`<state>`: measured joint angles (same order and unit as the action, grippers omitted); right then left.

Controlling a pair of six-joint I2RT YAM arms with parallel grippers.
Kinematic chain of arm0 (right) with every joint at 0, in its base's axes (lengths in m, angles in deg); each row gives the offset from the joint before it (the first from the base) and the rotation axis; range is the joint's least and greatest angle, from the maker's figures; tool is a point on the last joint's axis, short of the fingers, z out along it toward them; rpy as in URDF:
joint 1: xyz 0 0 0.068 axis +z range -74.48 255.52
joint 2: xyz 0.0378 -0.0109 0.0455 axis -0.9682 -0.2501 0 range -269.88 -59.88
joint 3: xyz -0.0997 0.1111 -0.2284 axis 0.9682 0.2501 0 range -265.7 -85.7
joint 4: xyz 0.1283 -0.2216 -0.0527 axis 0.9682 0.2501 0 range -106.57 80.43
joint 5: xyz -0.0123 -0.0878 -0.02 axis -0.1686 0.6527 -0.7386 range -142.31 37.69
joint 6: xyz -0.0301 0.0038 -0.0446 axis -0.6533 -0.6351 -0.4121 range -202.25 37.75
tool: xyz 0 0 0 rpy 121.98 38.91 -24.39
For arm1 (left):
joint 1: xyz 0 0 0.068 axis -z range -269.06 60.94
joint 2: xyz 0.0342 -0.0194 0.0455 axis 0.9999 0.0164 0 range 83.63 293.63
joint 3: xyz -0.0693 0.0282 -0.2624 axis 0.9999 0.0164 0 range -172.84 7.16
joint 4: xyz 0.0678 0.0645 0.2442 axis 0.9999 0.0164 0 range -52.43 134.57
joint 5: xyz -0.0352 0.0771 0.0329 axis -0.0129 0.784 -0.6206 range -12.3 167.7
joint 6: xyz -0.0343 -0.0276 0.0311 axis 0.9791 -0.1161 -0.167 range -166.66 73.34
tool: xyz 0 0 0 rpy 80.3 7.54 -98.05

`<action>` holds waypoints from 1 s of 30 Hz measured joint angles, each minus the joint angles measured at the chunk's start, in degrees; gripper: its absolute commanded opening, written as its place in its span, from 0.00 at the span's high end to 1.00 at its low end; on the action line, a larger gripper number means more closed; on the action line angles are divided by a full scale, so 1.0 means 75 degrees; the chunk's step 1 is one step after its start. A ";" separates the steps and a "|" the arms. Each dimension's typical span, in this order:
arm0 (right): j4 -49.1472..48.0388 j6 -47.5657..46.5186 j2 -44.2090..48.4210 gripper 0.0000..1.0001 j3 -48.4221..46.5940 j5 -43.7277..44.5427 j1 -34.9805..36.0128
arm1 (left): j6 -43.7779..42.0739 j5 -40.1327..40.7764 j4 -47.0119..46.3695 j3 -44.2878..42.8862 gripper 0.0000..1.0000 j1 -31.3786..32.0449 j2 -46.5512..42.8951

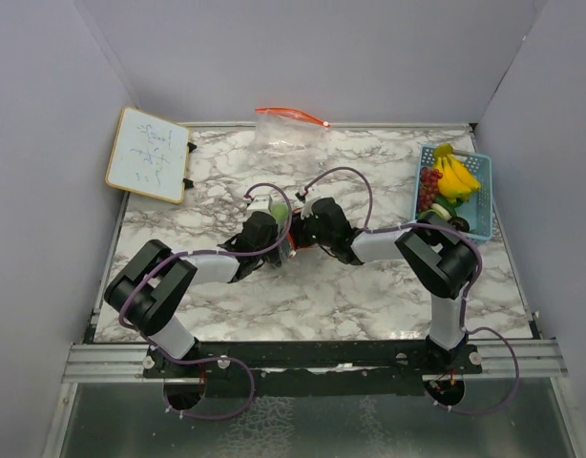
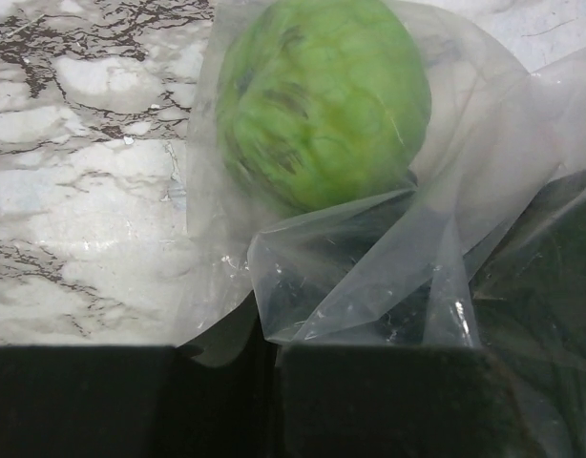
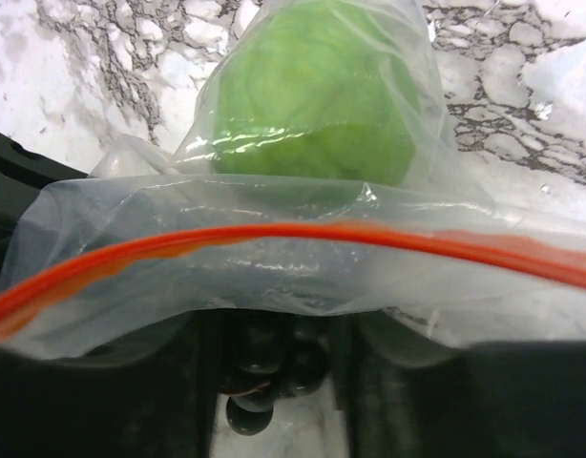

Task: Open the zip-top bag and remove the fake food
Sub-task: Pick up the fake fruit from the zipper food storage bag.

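**Two robot arms at a clear bag holding one green fruit**

The left claw [image 2: 271,358] is closed, pinching a fold of the clear zip-top bag [image 2: 388,258]. One round green fruit [image 2: 322,95] sits inside that bag, just beyond the fingers. The right claw [image 3: 269,353] faces the bag's mouth. The red zip strip [image 3: 274,234] lies across its fingers, which stand apart, and film hides whether they grip. Both arms, left [image 1: 193,272] and right [image 1: 388,243], bend inward and meet mid-table [image 1: 369,296]. A second bag [image 1: 288,134] lies at the back edge. One blue basket [image 1: 483,205] on the right holds one banana bunch [image 1: 457,176] and one grape cluster [image 1: 429,188]. One whiteboard [image 1: 150,153] leans at the left.
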<state>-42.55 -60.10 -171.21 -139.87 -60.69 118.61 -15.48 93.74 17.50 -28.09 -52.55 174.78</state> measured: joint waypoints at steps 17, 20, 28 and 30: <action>0.1580 -0.0376 0.1274 0.99 0.0254 0.1017 0.0038 | 0.0000 0.0020 0.0341 -0.0117 1.00 -0.0026 0.0085; 0.1810 -0.0463 0.1958 0.99 0.0551 0.1209 -0.0052 | 0.0000 0.0047 0.0420 -0.0143 1.00 -0.0061 0.0067; 0.2241 -0.0600 0.3975 0.99 0.1227 0.1419 -0.0717 | 0.0003 0.0096 0.0519 -0.0143 1.00 -0.0143 0.0032; 0.2349 -0.0606 0.4453 0.99 0.1274 0.1422 -0.0915 | 0.0003 0.0096 0.0516 -0.0143 1.00 -0.0160 0.0032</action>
<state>-24.93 -64.65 -137.81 -130.32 -50.03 111.75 -15.46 94.46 21.37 -29.16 -53.75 175.02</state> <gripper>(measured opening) 0.104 0.010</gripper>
